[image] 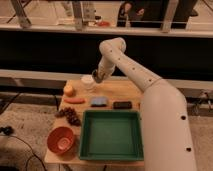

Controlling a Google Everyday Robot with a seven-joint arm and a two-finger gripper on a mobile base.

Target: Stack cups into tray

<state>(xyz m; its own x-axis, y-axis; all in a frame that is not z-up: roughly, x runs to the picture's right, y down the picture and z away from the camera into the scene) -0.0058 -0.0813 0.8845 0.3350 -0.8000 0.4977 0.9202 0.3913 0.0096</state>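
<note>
A pale translucent cup stands upright at the back of the wooden table, left of centre. My gripper hangs at the end of the white arm, right beside the cup's right side and close to its rim. A green tray lies at the table's front centre. Nothing shows inside it.
On the wooden table lie an orange fruit, a carrot-like stick, a blue sponge, a black bar, dark grapes and an orange bowl. My white arm body fills the right side. A railing runs behind.
</note>
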